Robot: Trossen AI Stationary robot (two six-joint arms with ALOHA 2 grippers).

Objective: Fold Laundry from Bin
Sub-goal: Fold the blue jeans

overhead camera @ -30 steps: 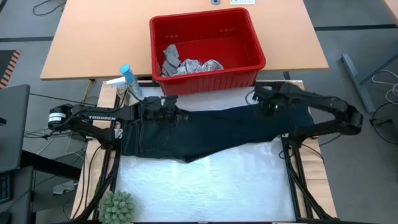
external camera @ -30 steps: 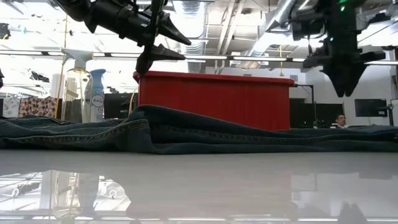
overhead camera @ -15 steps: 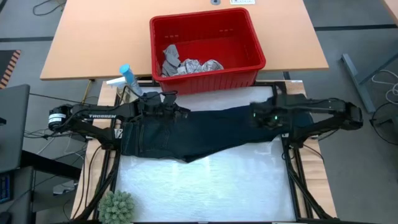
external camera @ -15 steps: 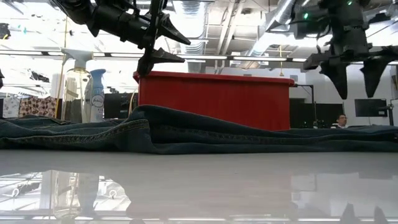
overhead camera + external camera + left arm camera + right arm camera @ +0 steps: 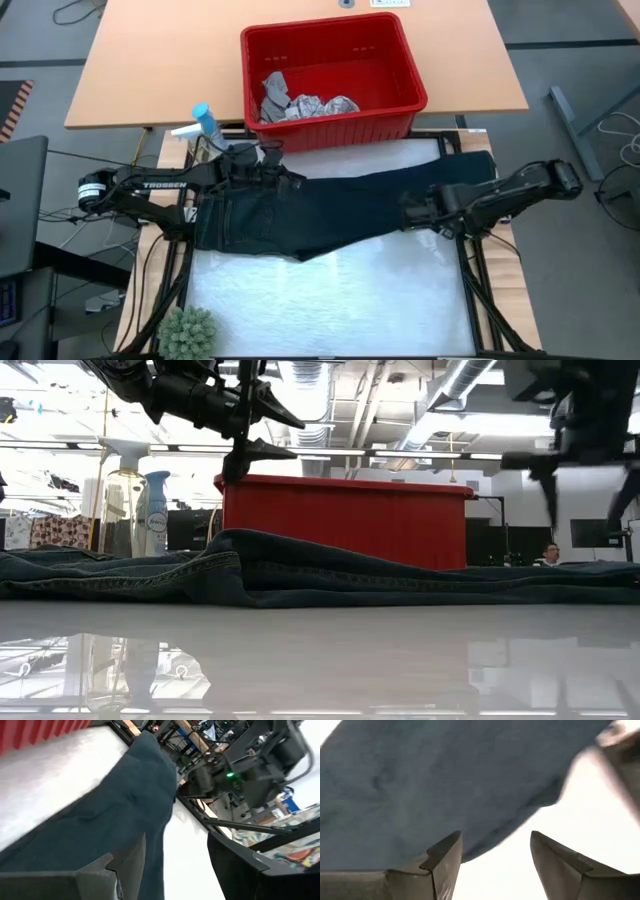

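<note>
The dark navy trousers (image 5: 330, 210) lie spread flat across the white table top (image 5: 330, 290), waist at the left and legs (image 5: 465, 170) at the far right. My left gripper (image 5: 288, 180) hovers open above the waist end, pointing nearly level toward the right. My right gripper (image 5: 412, 212) hangs open, pointing down over the near edge of the legs (image 5: 485, 845). In the low view both grippers (image 5: 297, 440) (image 5: 585, 510) stand well clear of the cloth (image 5: 300, 570). The red bin (image 5: 325, 28) at the far side holds a grey cloth (image 5: 273, 92) and a white leaf-print cloth (image 5: 322, 106).
A spray bottle (image 5: 205, 125) stands by the bin's left corner, close behind my left arm. A small green plant (image 5: 188, 330) sits at the near left corner. The near half of the white table top lies bare in front of the trousers.
My right gripper has swung from the far right end of the trousers toward the table's near edge and a little down. It has rolled about its own axis, and its fingers have opened. The trousers have stayed where they lay.
</note>
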